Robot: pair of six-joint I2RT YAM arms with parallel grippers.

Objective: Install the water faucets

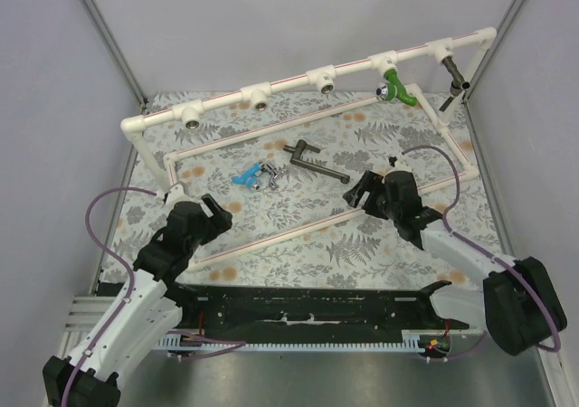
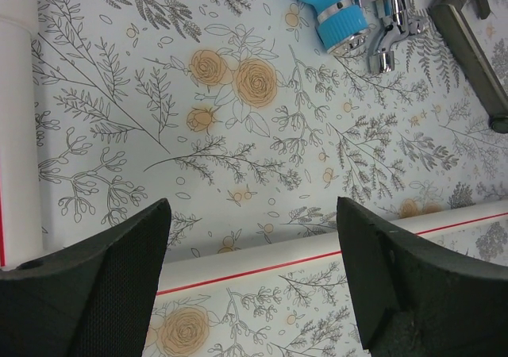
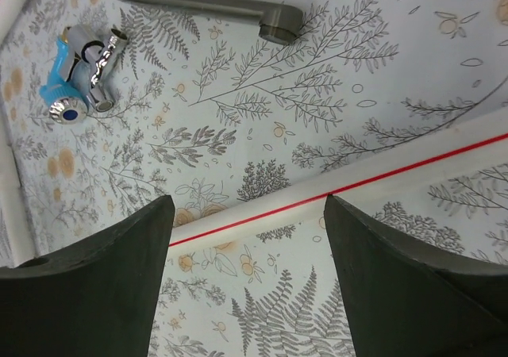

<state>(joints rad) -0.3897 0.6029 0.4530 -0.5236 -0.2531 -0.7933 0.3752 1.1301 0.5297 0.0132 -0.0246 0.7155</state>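
top external view showed the job partly done: the green tap sat fixed in a socket near the right end of the white pipe rail. a dark piece hung from the last socket beside it, though what it was could not be told. three sockets further left stood empty.

on the flowered table cover lay the blue tap and the silver tap, touching each other, with the long dark grey tap just to their right.

the left pincer hung low over a pipe lying on the cover, its fingers spread wide with nothing between them. its wrist view had the blue and silver taps up ahead. the right pincer was likewise wide apart and empty, close to the near end of the dark grey tap.

the step in hand looked like picking up the next tap. the next move would likely call for the right pincer to reach forward, straddle the grey tap's body and close on it, then carry it to an empty socket.
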